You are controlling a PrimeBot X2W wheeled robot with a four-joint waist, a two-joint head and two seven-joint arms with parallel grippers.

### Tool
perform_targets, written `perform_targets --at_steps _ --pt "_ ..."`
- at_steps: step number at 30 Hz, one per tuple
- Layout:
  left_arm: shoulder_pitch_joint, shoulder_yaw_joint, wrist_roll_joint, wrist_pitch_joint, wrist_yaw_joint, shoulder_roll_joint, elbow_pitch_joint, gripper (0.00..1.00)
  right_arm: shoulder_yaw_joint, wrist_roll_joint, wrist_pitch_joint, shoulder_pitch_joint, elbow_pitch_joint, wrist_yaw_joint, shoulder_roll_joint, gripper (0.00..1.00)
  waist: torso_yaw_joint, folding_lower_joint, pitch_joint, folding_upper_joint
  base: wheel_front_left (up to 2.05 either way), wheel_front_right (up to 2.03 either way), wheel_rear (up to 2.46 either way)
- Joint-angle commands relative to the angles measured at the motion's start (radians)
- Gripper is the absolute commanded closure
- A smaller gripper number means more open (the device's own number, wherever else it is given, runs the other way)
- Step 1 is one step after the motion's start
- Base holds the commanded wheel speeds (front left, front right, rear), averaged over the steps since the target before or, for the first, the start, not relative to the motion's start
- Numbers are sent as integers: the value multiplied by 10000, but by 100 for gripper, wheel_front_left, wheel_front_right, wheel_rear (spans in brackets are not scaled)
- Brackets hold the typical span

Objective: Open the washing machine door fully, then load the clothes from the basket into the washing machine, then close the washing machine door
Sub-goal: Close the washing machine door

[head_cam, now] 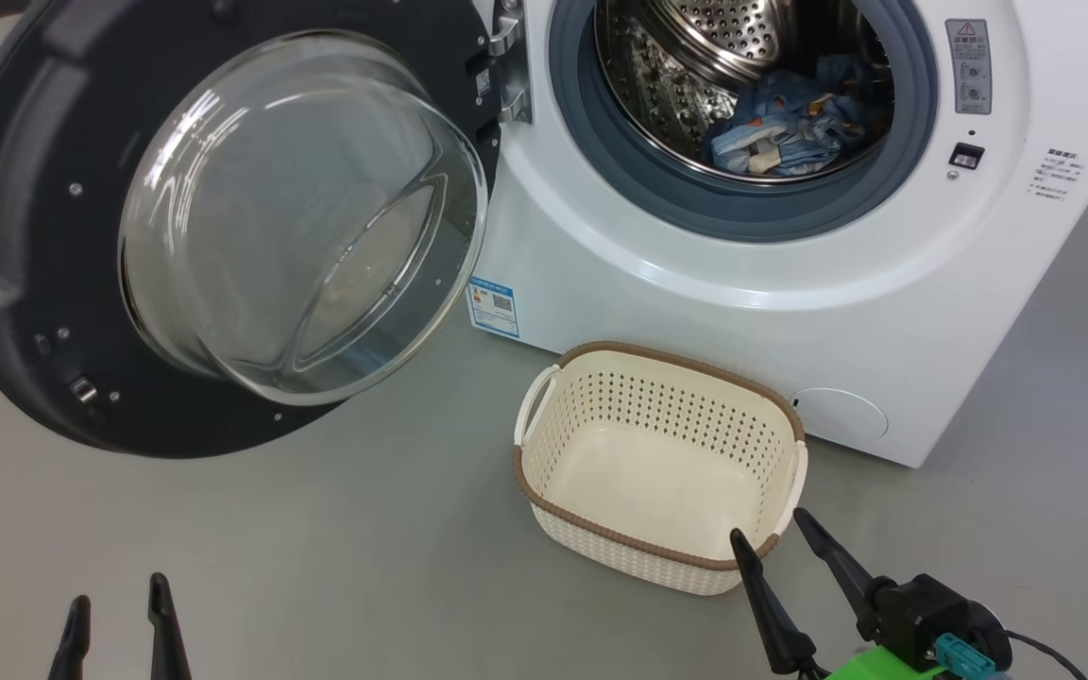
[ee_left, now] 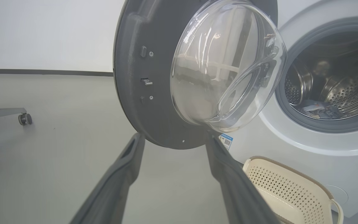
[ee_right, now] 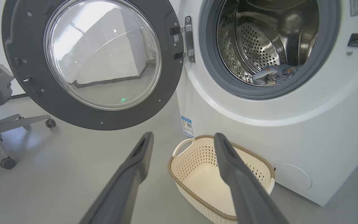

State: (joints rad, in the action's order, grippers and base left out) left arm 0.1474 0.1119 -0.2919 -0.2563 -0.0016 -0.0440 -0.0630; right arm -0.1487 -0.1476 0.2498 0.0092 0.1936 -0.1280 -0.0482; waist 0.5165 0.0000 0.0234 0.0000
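Hanging wide on its steel hinge (head_cam: 509,71), the large round washing machine door (head_cam: 25,236), black-rimmed with a bulging clear glass window (head_cam: 298,217), stood swung out to the left of the big white front-loading washing machine (head_cam: 695,312). The light blue printed clothes (head_cam: 794,127) lay bundled low in the perforated steel drum (head_cam: 676,85), close behind the blue-grey gasket (head_cam: 742,212). The small cream perforated plastic basket (head_cam: 657,406) sat empty on the grey floor (head_cam: 317,548) just before the machine. The left gripper (head_cam: 119,590) and right gripper (head_cam: 769,525) both hung low with fingers spread wide, holding nothing, the right one at the basket's near rim. Only the closing appeared to remain. A push landing on the slick glass bulge could slide off, a weak swing might leave the door short of shut, and any cloth straying over the gasket could be pinched.
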Motion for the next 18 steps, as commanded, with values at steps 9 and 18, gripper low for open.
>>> perform_targets --at_steps 9,18 --pt "-371 531 -225 -55 128 -62 412 0 -441 146 120 -773 82 -27 -20 0 91 0 131 0 0 0 0" --pt "-433 482 -175 -55 40 -62 299 0 -262 122 120 -618 50 -27 -20 0 34 0 105 0 0 0 0"
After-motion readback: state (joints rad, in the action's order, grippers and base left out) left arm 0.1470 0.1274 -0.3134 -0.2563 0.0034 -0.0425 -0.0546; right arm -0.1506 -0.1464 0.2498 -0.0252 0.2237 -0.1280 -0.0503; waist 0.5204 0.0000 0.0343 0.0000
